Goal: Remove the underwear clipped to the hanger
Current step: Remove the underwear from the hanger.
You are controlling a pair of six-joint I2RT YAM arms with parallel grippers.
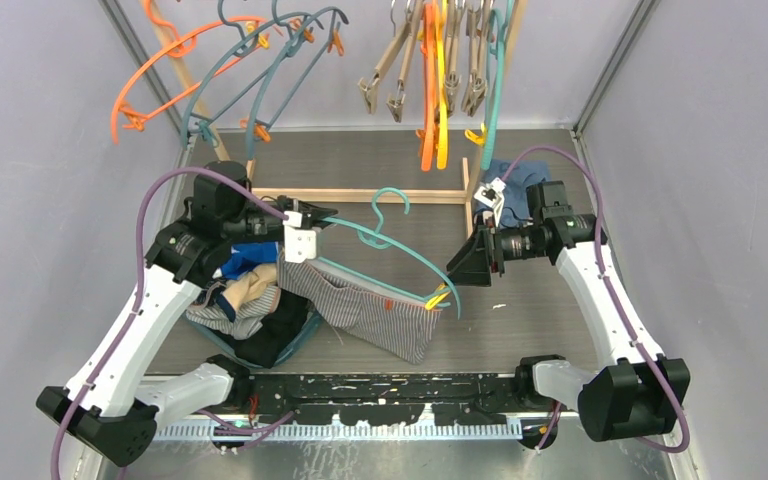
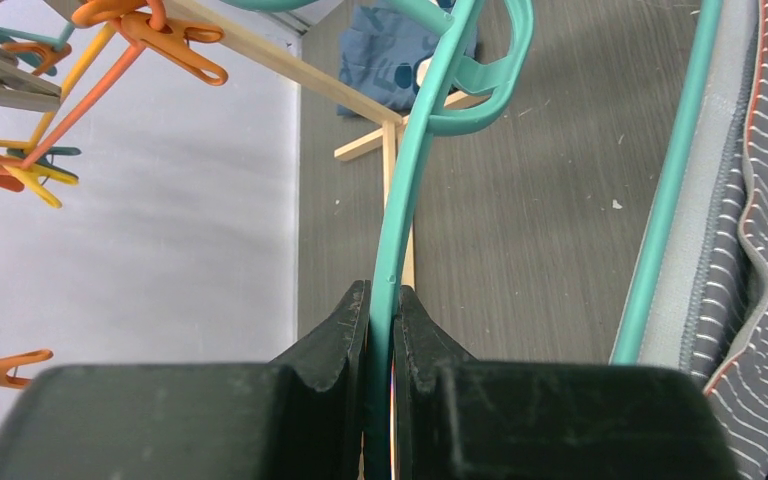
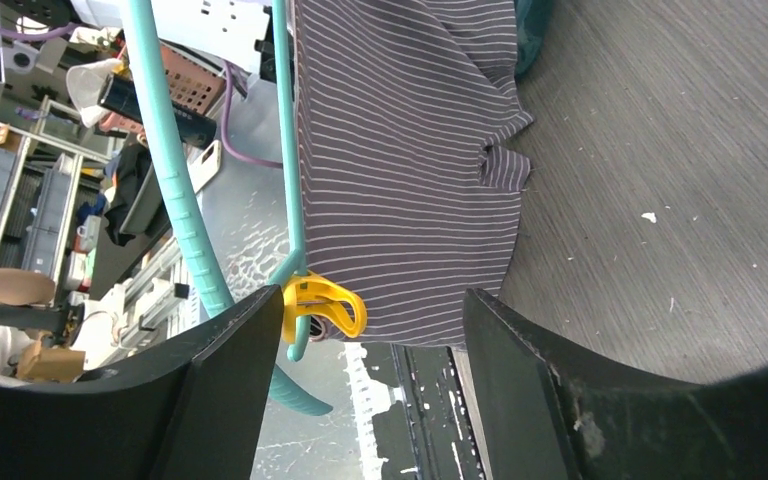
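Note:
A teal hanger (image 1: 400, 243) is held up over the table, and my left gripper (image 1: 307, 222) is shut on its upper bar (image 2: 396, 230). The navy pinstriped underwear (image 1: 375, 312) hangs from its lower bar, with its right corner pinched in a yellow clip (image 1: 439, 297). My right gripper (image 1: 472, 268) stands open just right of that clip. In the right wrist view the yellow clip (image 3: 326, 306) lies between the fingers, close to the left one, and the striped underwear (image 3: 410, 150) is beyond it. My left gripper (image 2: 381, 305) clamps the teal bar tightly.
A heap of other garments (image 1: 245, 300) fills a dark bin under my left arm. A blue printed garment (image 1: 512, 180) lies at the back right by the wooden rack (image 1: 360, 195). Orange, teal and tan hangers (image 1: 430, 70) dangle overhead at the back.

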